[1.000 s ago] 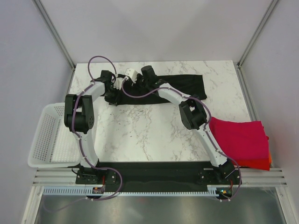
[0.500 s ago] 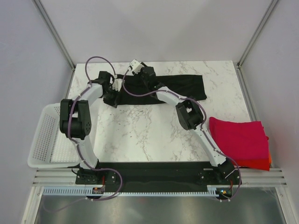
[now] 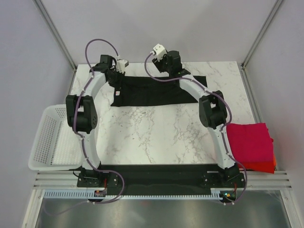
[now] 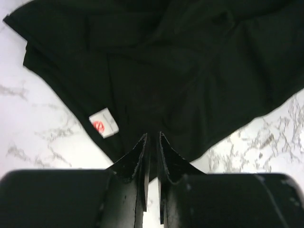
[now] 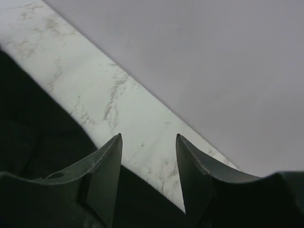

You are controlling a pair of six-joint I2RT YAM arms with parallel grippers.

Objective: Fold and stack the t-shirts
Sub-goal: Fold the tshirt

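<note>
The black t-shirt [image 3: 156, 92] lies spread flat along the back of the marble table [image 3: 156, 133]. My left gripper [image 3: 115, 72] hovers over its back-left corner. In the left wrist view the left gripper [image 4: 152, 135] is closed to a thin slit above the black t-shirt [image 4: 190, 61], with marble showing through the slit. A white label [image 4: 103, 122] lies just left of the tips. My right gripper [image 3: 182, 72] is at the shirt's back edge. The right wrist view has the right gripper [image 5: 148, 137] open and empty over bare marble, with black cloth [image 5: 28, 123] below. A folded magenta-red shirt [image 3: 249, 142] rests on an orange-red one [image 3: 267, 167].
A white mesh basket [image 3: 47, 137] stands off the table's left edge. Grey walls and metal posts [image 3: 57, 35] close in the back corners. Both arms reach far back, and purple cables [image 3: 102, 45] loop above them.
Both arms moved toward the back of the table, the right one swinging to the right. The right gripper opened and let go of the shirt. The black shirt now lies wider and flatter.
</note>
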